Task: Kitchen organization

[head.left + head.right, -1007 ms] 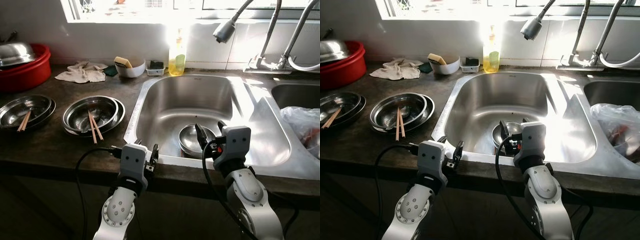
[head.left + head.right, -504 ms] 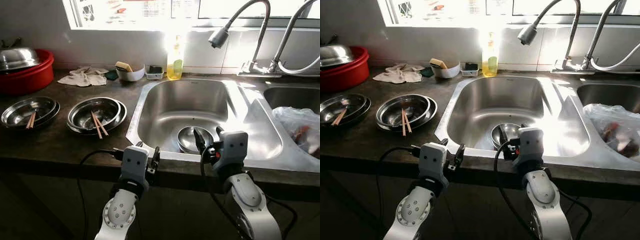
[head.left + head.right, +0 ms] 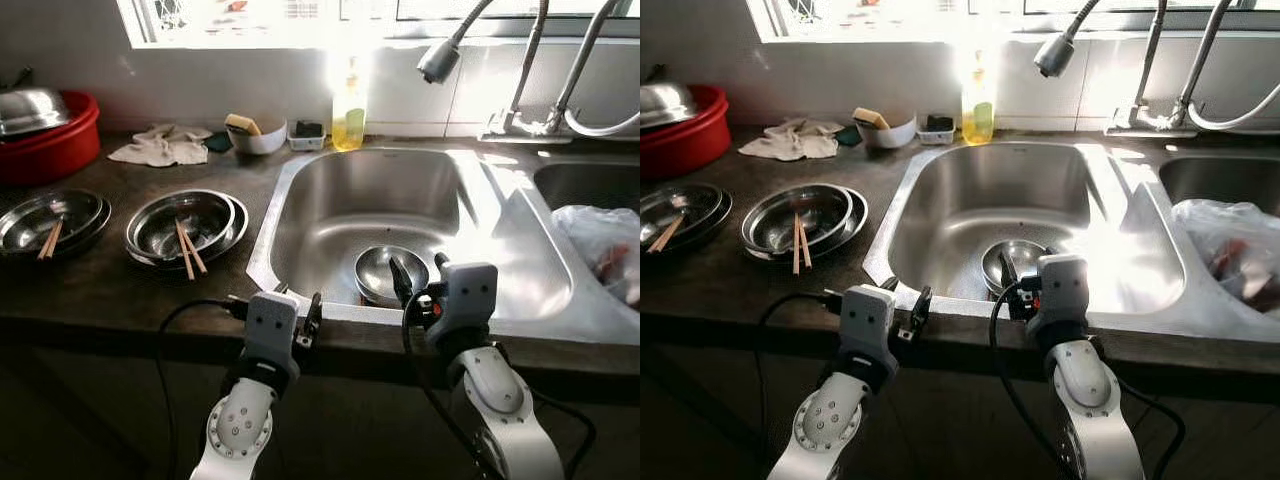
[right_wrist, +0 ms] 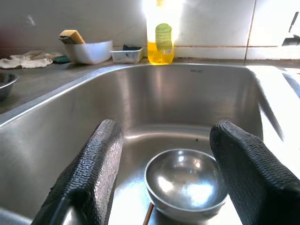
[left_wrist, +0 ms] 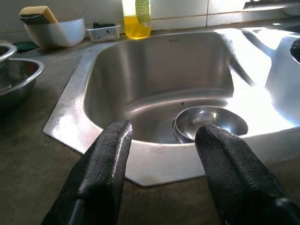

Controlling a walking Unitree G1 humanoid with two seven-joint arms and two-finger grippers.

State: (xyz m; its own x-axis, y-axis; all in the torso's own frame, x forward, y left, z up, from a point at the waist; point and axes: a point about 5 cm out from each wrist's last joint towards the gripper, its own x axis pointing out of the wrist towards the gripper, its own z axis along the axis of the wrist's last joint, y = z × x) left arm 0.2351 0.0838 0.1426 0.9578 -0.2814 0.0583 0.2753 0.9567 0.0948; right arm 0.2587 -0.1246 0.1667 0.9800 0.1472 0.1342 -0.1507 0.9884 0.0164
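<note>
A steel bowl sits in the sink, near the front wall, with something thin and brown poking out from under its near edge in the right wrist view. The right gripper hangs over the sink's front rim just above and in front of the bowl, fingers spread wide and holding nothing; the bowl shows between them. The left gripper rests at the counter edge beside the sink's front left corner, fingers also apart and empty, well short of the bowl. Behind the bowl the basin floor lies bare up to the back wall, where a soap bottle stands on the ledge and a faucet head hangs overhead. On the counter to the left lie two stacks of steel plates, each with chopsticks across it, and further back a rag, a white bowl with a sponge and a red basin. A plastic bag fills the sink to the right.
</note>
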